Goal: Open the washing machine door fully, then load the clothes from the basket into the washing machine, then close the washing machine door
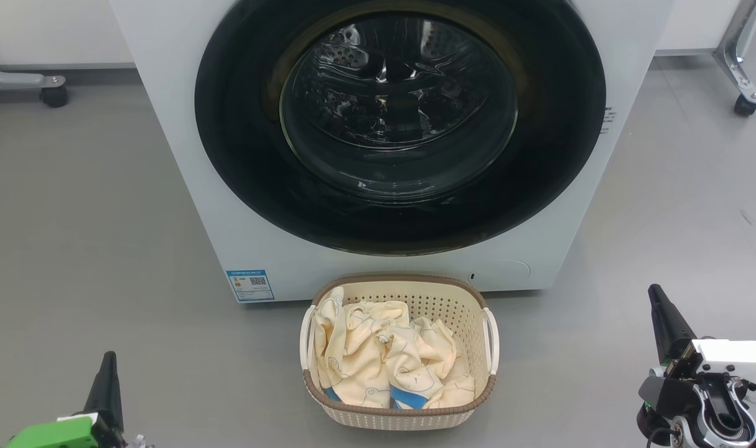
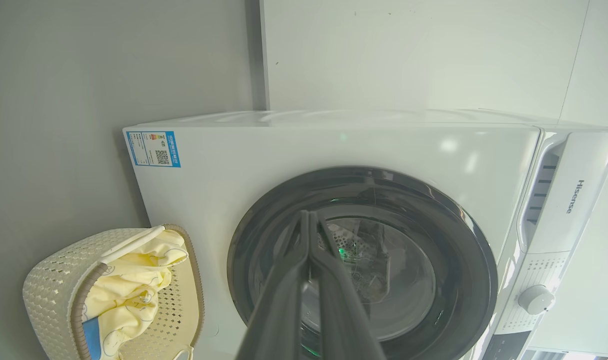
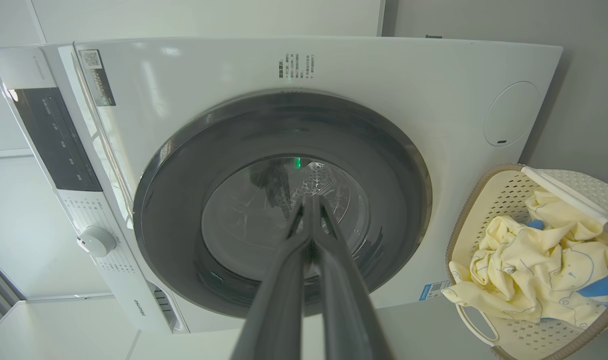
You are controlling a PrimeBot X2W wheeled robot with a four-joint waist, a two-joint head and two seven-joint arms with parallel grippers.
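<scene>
Grey floor (image 1: 73, 236) runs broad at 9 and 3 o'clock of the washing machine (image 1: 166, 124), with a castered frame leg (image 1: 17, 79) at 10 and a second frame leg (image 1: 740, 78) at 2, near the pale wall (image 1: 54, 31). I see the washing machine door (image 1: 241, 155) shut flush at 12 o'clock: black ring, glass bowl, steel drum behind. The basket (image 1: 396, 278) sits on the floor at 6 o'clock, just before the machine's bottom edge, with the clothes (image 1: 378, 361) heaped inside. My left gripper (image 1: 109, 358) rests low at 7 o'clock and my right gripper (image 1: 654, 291) at 4 — each well apart from the basket, fingers pressed together, pointing towards the door, holding nothing.
</scene>
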